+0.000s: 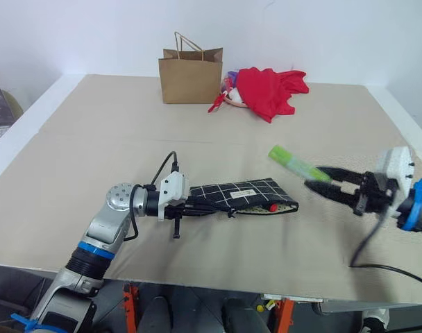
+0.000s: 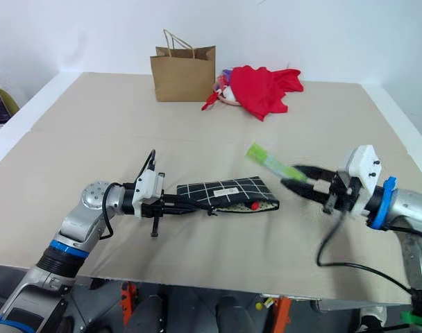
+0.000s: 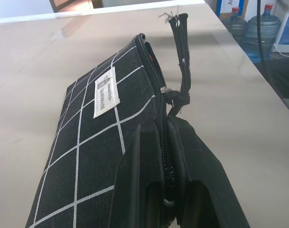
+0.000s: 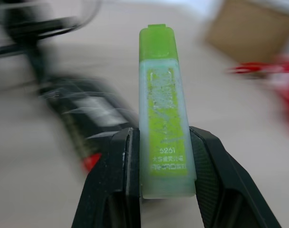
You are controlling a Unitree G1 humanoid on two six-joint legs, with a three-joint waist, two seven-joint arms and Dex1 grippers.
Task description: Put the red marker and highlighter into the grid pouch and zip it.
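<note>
In the centre of the head view, the flat black fabric grid pouch [image 1: 242, 195] with white lines is lying on the beige table [image 1: 114, 139]. The left gripper [image 1: 197, 206] is clamping together on the pouch's zipper-edge end. The short marker's red end [image 1: 273, 207] is poking from the pouch's open mouth. At the right, the right gripper [image 1: 321, 182] is pinching the chunky light-green highlighter [image 1: 298, 165] above the table, cap pointing toward the upper left. A brown paper bag [image 1: 191, 75] and a red cloth [image 1: 270, 90] are sitting at the top.
</note>
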